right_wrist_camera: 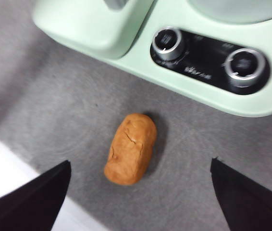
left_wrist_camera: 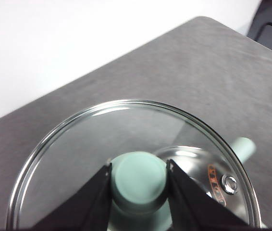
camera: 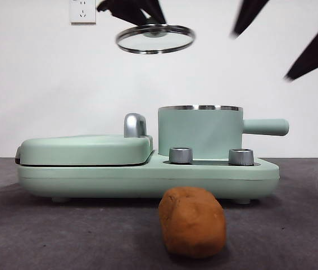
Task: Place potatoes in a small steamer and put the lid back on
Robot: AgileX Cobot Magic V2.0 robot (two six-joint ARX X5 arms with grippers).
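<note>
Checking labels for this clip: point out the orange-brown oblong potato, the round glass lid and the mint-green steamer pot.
Orange-brown oblong potato (camera: 192,221), front view, front face.
Round glass lid (camera: 155,39), front view, glass middle.
Mint-green steamer pot (camera: 199,133), front view, side wall.

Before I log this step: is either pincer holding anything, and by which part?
The left pincer holds the lid by its knob; the right pincer holds nothing.
</note>
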